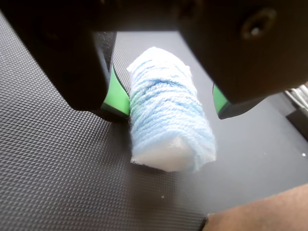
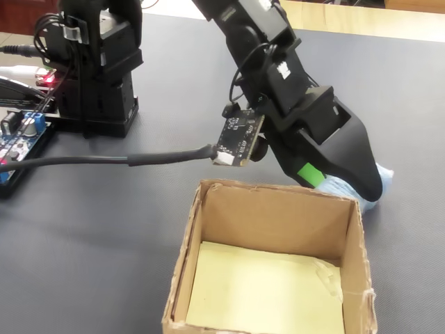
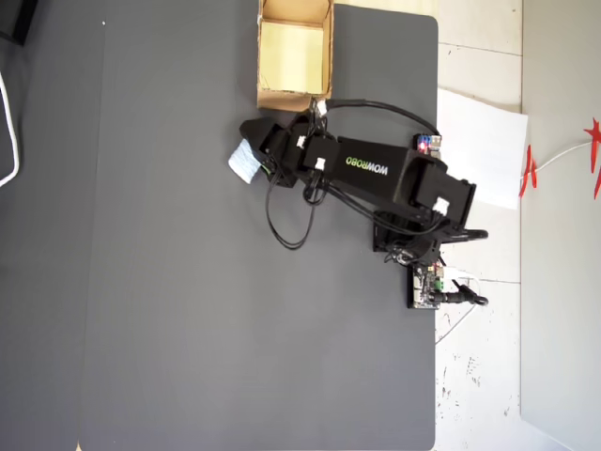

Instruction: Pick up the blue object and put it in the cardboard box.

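So we had the roll (image 1: 168, 118) lying flat on the mat (image 1: 57, 163), long axis running away from the wrist cam, near end facing the lens and showing its white core. In the overhead view it (image 3: 244, 162) sat just left of the gripper (image 3: 266, 160), tilted a bit off the mat's edges, and below the box's (image 3: 293, 94) lower left corner, not inside. The gripper (image 1: 166, 103) was spread open around it, one green pad (image 1: 117, 94) touching the roll's left side, the other (image 1: 219, 97) clear of the right side. In the fixed view the roll (image 2: 345, 188) peeked out behind the box's (image 2: 274, 212) back right corner.
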